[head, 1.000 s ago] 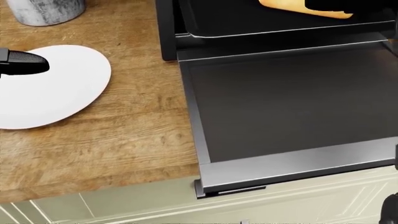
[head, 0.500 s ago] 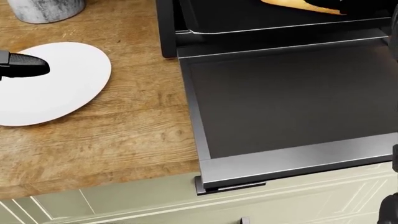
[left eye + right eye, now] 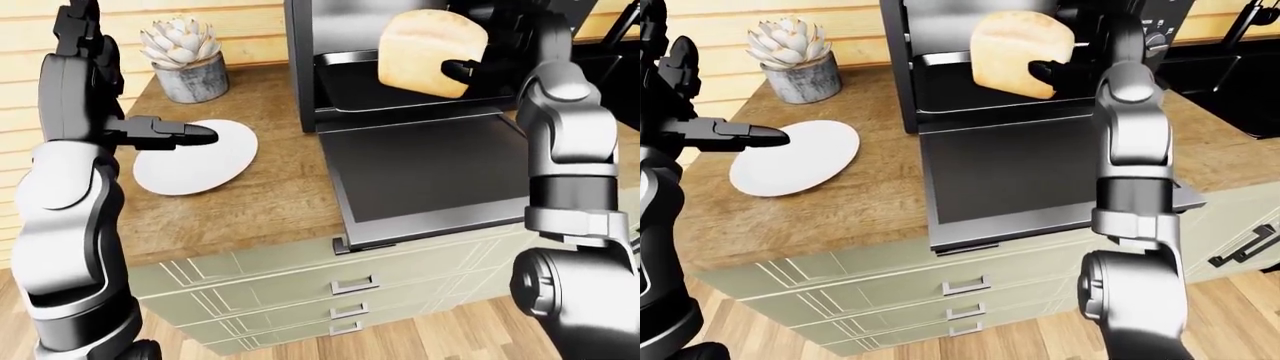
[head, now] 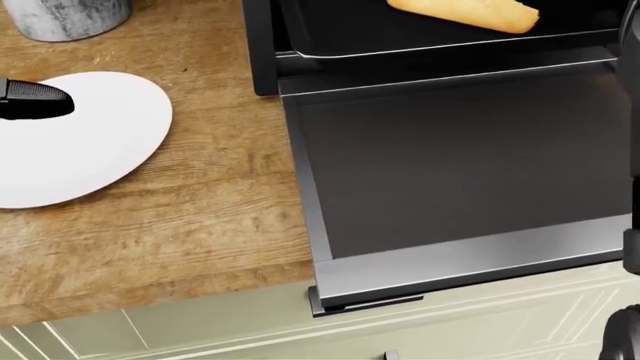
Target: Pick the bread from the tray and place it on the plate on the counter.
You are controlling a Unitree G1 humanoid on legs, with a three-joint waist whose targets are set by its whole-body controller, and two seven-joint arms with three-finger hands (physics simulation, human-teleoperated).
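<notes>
Left-eye view: right hand (image 3: 470, 69) clasps the golden-brown domed bread loaf (image 3: 430, 52), lifted clear above the dark metal oven tray (image 3: 345, 94); fingers wrap its right side. Left hand (image 3: 170, 133) hovers over the round white plate (image 3: 200, 161) on the wooden counter (image 3: 270, 202), fingers extended, holding nothing. Head view: loaf at top edge, open black oven door (image 4: 450, 157) filling the right. Right-eye view: grey stone pot with succulent (image 3: 795, 64) above the plate.

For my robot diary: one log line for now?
right hand: holding bread above tray | left hand: over plate | plate: bare
</notes>
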